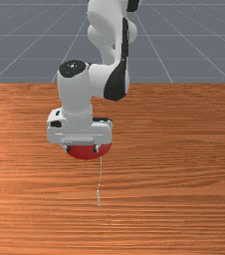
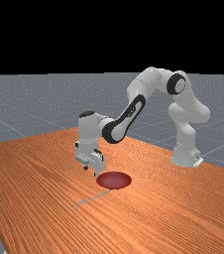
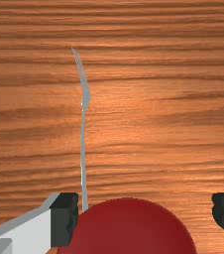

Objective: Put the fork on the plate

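Gripper: hanging over the table left of the front view's middle, its two fingers standing wide apart, the red of the plate showing between them in the wrist view.
Fork: lying on the wood in the front view's lower half, its tines pointing toward the bottom edge and its handle running up to the plate's rim; whether the two are touching, the pictures are not telling.
Plate: resting near the far view's centre, the fork stretching toward lower left.
Arm: reaching in from the far view's right.
Table: spreading orange-brown beneath them.
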Available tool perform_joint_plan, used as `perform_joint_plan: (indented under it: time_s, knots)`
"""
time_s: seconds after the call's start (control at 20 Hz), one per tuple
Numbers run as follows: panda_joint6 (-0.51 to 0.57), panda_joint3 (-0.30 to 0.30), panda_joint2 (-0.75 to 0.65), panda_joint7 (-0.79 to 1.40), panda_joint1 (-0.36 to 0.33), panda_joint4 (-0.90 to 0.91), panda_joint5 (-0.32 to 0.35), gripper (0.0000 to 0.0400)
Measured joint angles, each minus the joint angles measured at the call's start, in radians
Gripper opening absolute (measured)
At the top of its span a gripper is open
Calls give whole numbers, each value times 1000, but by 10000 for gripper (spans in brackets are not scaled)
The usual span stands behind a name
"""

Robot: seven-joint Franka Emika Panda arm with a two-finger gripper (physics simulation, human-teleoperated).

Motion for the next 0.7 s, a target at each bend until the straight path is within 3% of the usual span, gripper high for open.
perform_joint_plan:
  time_s: [0.5,0.55,0.7]
  knots:
    - [101,13,-18,52,48,-67,16,400]
    - [47,14,-7,50,53,-37,2,400]
    - [68,-9,-22,113,99,-71,-28,400]
